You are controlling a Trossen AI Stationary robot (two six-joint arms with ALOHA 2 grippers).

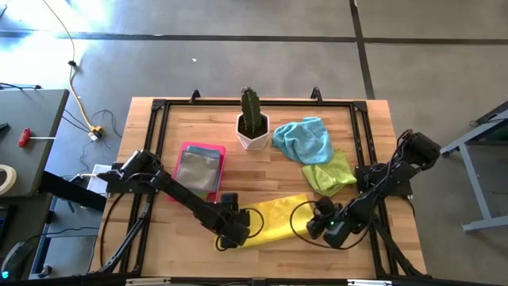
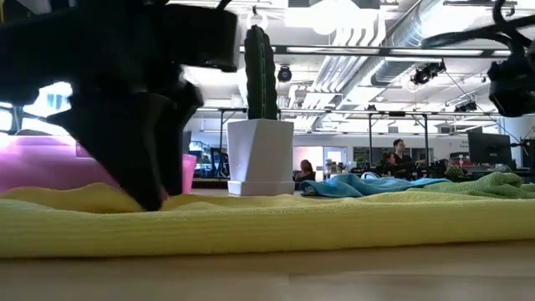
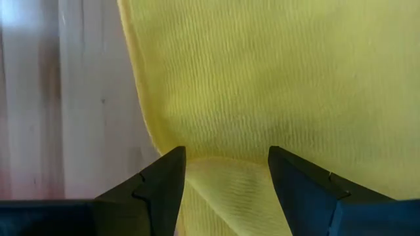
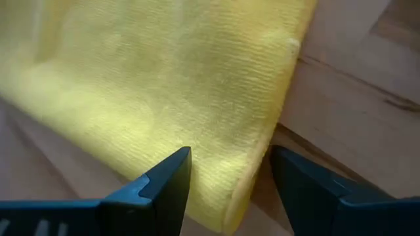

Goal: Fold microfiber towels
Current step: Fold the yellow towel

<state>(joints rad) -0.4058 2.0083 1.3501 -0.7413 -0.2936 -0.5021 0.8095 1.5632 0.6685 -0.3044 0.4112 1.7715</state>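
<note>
Even overhead daylight on the table (image 1: 270, 171), glare on concrete floor (image 1: 119, 20) at far-left. Low view backlit by ceiling lights (image 2: 334, 17); near arm (image 2: 134, 100) silhouetted, blurred.

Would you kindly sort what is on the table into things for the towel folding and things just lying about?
For the job: yellow towel, lime green towel, light blue towel, grey towel.
Lying about: pink tray, potted cactus.

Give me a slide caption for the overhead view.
Both open grippers, left and right, work opposite ends of a yellow towel near the table's front edge.
</note>
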